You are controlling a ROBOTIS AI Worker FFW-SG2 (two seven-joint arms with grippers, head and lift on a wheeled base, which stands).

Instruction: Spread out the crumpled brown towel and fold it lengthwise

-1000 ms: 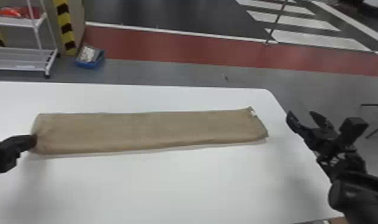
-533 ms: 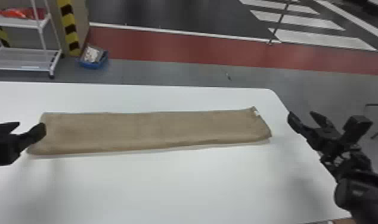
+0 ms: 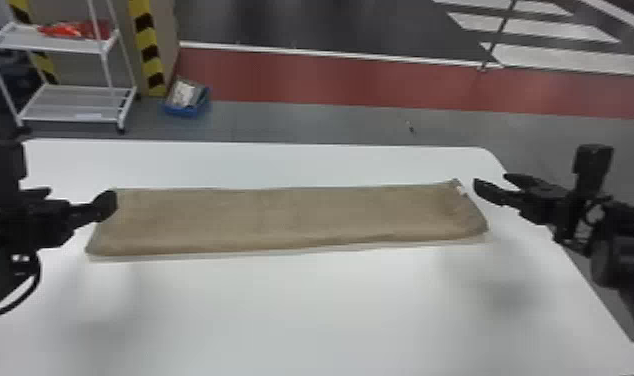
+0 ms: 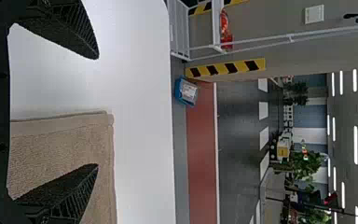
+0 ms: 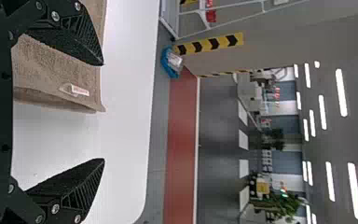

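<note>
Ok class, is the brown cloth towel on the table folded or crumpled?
Folded: the towel lies as a flat, narrow strip, long edges nearly straight.

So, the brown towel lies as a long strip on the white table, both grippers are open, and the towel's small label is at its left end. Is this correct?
The white label is at the right end of the brown towel, not its left, as the head view shows. The rest holds: a long strip on the white table, with the left gripper and right gripper open.
</note>
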